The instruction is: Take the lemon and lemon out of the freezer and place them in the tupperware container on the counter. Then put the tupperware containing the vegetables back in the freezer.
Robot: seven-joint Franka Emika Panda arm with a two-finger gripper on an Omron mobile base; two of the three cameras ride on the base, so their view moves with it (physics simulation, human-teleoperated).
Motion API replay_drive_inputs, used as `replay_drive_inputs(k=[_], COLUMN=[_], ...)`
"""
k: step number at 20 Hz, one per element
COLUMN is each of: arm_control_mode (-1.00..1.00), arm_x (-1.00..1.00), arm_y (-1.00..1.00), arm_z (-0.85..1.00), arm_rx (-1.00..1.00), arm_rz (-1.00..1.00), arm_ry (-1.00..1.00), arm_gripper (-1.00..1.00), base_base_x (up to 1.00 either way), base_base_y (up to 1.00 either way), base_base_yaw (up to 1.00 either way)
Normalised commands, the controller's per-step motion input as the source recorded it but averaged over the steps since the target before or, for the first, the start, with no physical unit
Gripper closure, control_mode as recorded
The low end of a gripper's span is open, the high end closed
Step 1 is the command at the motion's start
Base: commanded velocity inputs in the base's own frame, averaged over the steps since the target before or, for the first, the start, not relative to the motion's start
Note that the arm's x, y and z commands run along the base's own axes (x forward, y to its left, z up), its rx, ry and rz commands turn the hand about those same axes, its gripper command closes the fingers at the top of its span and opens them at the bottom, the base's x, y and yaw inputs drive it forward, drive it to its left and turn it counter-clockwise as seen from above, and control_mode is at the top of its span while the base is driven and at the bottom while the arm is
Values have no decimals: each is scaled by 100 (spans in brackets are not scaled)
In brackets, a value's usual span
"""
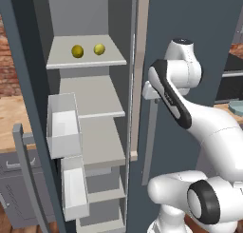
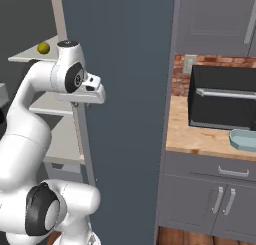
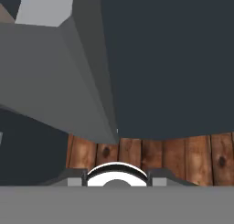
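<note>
With the freezer (image 1: 90, 108) door swung open to the left, its pale shelves stand exposed, and the two lemons sit side by side on the upper shelf: the duller lemon (image 1: 77, 51) to the left, the brighter lemon (image 1: 99, 49) just beside it, apart and near the shelf's middle. That placement leaves both reachable from the front, with free shelf around each for fingers to come down on either side. The door's white bins (image 1: 64, 125) hang on the left, out of the way of a straight reach.

The arm is folded upright in front of the dark freezer side panel, its wrist turned downward near the edge of the opening, well below and to the right of the fruit. In the hand view the camera looks along that dark panel to a wooden floor (image 3: 151, 150), so the end effector (image 3: 117, 175) points down, not at the shelf. Its fingertips barely show at the bottom edge, so whether it is open or closed cannot be told; nothing appears between them.

The tupperware container (image 2: 245, 138) waits on the worktop (image 2: 200, 136) to the right, in front of the microwave (image 2: 222, 96), close enough for a short carry. Judged from this, no lemon has been taken; the arm must lift and turn toward the shelf.
</note>
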Motion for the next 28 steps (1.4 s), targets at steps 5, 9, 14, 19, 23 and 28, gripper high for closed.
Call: replay_drive_inputs(k=[5,9,14,19,23,28], arm_control_mode=[-100,-100,-100,-100,-100,-100], arm_x=[-32,-54,-37,-3,0,0], arm_y=[8,44,39,30,0,18], arm_z=[18,70,94,26,0,21], arm_rx=[0,-1,0,0,0,0], arm_rz=[2,2,6,10,0,0], arm_ry=[-7,-23,-34,-14,0,-1], arm_gripper=[-100,-100,-100,-100,-100,-100], base_base_x=[0,0,0,0,0,0], base_base_y=[0,0,0,0,0,0], base_base_yaw=[0,0,0,0,0,0])
